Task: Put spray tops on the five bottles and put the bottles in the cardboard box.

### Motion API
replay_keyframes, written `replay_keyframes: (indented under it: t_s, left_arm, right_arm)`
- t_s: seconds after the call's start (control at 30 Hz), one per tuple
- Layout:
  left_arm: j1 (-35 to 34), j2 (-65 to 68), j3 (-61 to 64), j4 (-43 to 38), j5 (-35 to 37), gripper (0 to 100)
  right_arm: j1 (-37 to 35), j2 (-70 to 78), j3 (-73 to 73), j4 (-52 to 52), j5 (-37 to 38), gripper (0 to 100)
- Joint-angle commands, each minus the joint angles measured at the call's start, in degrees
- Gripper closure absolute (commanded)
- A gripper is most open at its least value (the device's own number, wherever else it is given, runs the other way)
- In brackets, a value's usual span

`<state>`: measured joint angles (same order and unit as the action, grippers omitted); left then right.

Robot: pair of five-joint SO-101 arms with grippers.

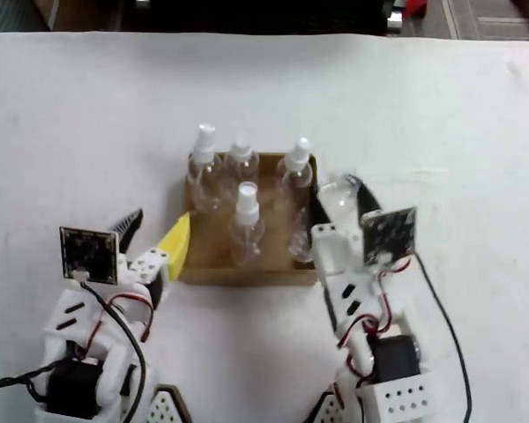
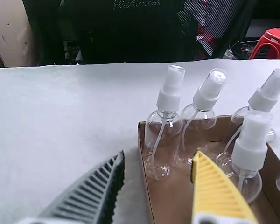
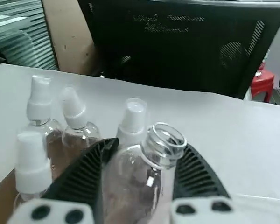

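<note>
An office or lab-type workroom, set up as a robot test bench. The desk (image 1: 88, 106) is covered with a plain white cloth. Behind it stands a black mesh-backed office chair (image 3: 186, 42), with a red plastic stool (image 2: 273, 39) to one side, slatted window blinds (image 3: 14, 37) and a tiled floor (image 1: 485, 18).

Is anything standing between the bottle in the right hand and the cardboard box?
Nothing visible does. The right hand holds the uncapped bottle just outside the right wall of the cardboard box. Four capped bottles already stand inside, one of them in the back right corner near the held one.
</note>
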<state>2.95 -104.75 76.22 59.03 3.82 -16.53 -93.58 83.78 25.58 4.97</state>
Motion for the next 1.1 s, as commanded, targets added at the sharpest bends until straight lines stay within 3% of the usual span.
replay_keyframes:
  t_s: [0.0,0.23,0.4,0.53,1.07]
  left_arm:
    - [-0.3,-0.1,-3.6,-0.2,-0.4,78]
    - [-0.2,-0.1,-3.7,-0.2,-0.5,78]
    - [-0.2,-0.1,-3.6,-0.2,-0.5,78]
    - [-0.2,-0.1,-3.5,-0.2,-0.6,78]
    - [-0.2,-0.1,-3.4,-0.2,-0.6,78]
  right_arm:
    - [-3.0,-4.4,1.8,-2.3,3.1,98.2]
    - [-6.2,-6.5,4.7,-2.7,4.3,98.2]
    - [-6.0,-6.5,9.0,-10.2,5.0,98.1]
    - [-7.1,-6.3,13.4,-15.3,11.6,98.1]
    - [-8.8,-6.4,13.2,-9.0,13.0,98.0]
